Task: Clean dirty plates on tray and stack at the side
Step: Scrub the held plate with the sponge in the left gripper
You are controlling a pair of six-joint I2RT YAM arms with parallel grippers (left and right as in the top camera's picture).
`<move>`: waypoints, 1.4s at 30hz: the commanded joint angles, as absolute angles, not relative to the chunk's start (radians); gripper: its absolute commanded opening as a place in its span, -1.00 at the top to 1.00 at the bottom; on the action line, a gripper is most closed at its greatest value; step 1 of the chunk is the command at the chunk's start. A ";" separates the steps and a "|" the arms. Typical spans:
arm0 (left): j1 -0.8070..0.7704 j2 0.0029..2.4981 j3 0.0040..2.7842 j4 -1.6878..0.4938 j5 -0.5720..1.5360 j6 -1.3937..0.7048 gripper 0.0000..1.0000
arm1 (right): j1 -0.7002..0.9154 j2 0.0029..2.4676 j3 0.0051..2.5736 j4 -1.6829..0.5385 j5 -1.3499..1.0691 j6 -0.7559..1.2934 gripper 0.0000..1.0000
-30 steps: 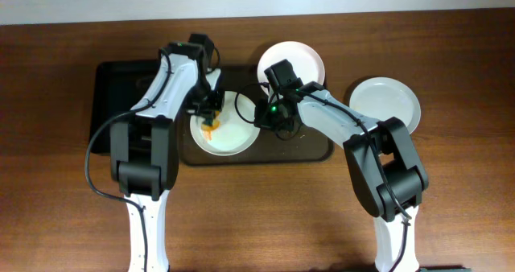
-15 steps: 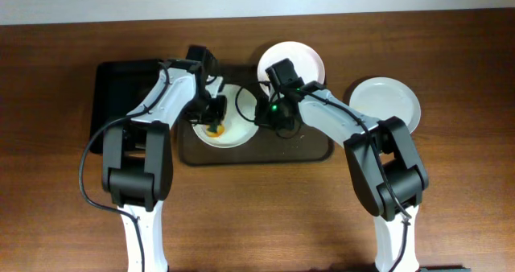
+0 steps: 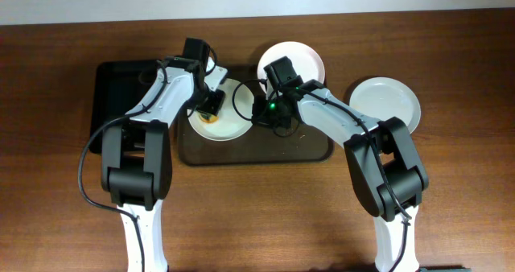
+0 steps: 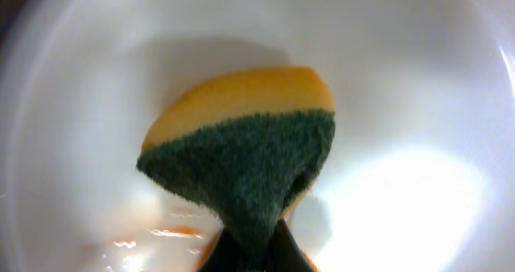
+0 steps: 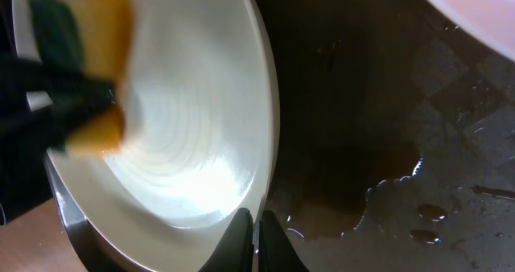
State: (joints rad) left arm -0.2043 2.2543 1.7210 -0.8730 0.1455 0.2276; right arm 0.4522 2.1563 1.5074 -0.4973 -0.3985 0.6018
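The plate [image 3: 229, 125] being worked on lies in the left half of the tray [image 3: 310, 146], and thin orange smears [image 4: 179, 232] show on its floor beside the sponge. The left gripper [image 4: 254, 254] is clamped on that sponge [image 4: 245, 147], which is yellow with a dark green scrub face and folded to a wedge inside the plate. Whether it presses the floor or hangs just above it cannot be told. The right gripper [image 5: 256, 236] is closed on the plate's right rim, 1 finger on each side of the edge. Wet patches [image 5: 418, 216] glisten on the dark tray next to that rim. A 2nd plate [image 3: 304, 56], clean-looking, sits at the tray's far edge, overlapping its rim, just behind the right gripper. A 3rd plate [image 3: 390, 103] rests on the worktop [image 3: 257, 212] to the right, apart from the tray. A black tray [image 3: 113, 87] lies just beside the tray's left end.
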 commanded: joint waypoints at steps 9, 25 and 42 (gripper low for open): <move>-0.194 2.347 1.668 -0.553 0.007 -0.101 1.00 | 0.449 2.167 1.504 -0.516 -0.366 0.580 0.91; -0.210 2.347 1.668 -1.127 -0.134 0.055 1.00 | 0.442 2.167 1.504 -0.459 -0.440 0.524 0.86; -0.210 2.347 1.668 -0.977 -0.093 0.054 0.99 | 0.517 2.234 1.504 -0.381 -0.363 0.682 0.67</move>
